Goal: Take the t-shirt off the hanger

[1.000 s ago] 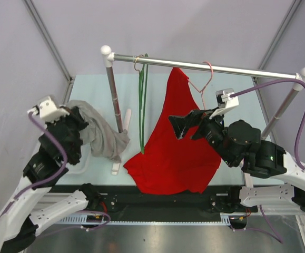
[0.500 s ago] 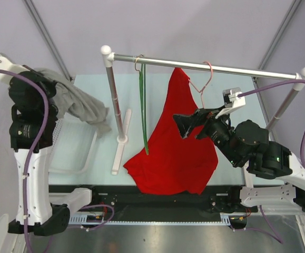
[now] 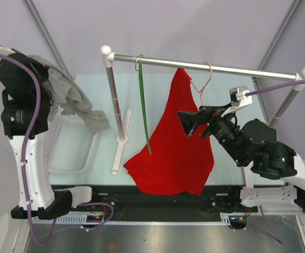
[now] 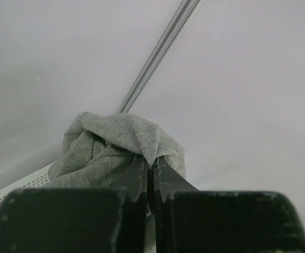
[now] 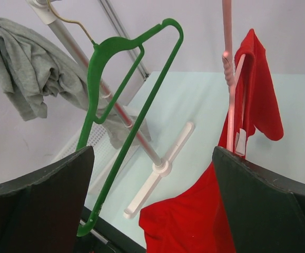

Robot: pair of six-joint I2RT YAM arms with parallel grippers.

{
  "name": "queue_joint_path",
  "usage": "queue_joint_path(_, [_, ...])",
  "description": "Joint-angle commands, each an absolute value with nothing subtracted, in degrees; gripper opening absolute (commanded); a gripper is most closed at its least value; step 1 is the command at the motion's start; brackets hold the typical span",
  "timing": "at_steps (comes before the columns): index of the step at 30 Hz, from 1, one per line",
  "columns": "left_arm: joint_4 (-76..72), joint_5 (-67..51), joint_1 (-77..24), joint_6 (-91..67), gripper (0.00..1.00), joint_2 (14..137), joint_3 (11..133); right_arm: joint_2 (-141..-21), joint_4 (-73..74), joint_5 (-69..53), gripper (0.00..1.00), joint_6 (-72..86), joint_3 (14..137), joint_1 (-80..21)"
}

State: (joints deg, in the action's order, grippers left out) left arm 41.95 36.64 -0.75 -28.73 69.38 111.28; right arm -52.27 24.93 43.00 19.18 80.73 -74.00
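Grey t-shirt (image 3: pixel 72 99): off its hanger, bunched and hanging well to the left of the rail (image 3: pixel 220 68), beyond the rail's left post (image 3: pixel 114 100). Its loose end trails down over the far corner of the white basket (image 3: pixel 68 169).
Grip on grey t-shirt: the left gripper (image 4: pixel 152 167) has its fingers (image 4: pixel 136 176) pressed together on a fold of the cloth. In the left wrist view the rest of the shirt is heaped just past the tips.
Green hanger (image 3: pixel 143 105): bare, hooked near the left end of the rail and hanging tilted.
Red t-shirt (image 3: pixel 173 153): on the pink hanger (image 3: pixel 205 81), under the middle of the rail. It sits only on the hanger's left shoulder and drapes down in a wide triangle towards the near edge of the table (image 3: pixel 157 95).
Right gripper (image 3: pixel 186 122): below the rail, just under the pink hanger and at the right edge of the red cloth. Its fingers (image 5: pixel 41 200) are spread wide with nothing between them.
Red t-shirt relative to right fingers: in the right wrist view the cloth and the pink hanger lie beyond the right-hand finger. Whether that finger touches the cloth cannot be told.
Left arm: raised high at the table's left side, well clear of the rail.
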Motion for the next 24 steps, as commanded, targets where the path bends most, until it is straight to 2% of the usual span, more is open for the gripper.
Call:
queue_joint_path(1, [40.0,35.7,-0.2,-29.4,0.00,71.9,120.9,-51.9,22.9,43.0,1.00,18.2,82.5,-73.6])
queue_joint_path(8, [39.6,36.1,-0.2,-27.6,0.00,74.4,124.8,-51.9,23.6,42.6,1.00,18.4,83.2,-73.5])
queue_joint_path(15, [36.7,37.1,1.7,-27.5,0.01,71.6,116.5,-52.6,23.8,42.3,1.00,18.5,83.9,-73.4])
queue_joint_path(19, [38.7,38.8,1.7,-25.0,0.00,74.5,124.9,-53.6,24.6,42.5,1.00,18.5,85.3,-73.4])
queue_joint_path(24, [37.6,38.7,1.7,-24.4,0.00,74.3,125.5,-54.6,24.6,42.5,1.00,17.7,86.6,-73.4])
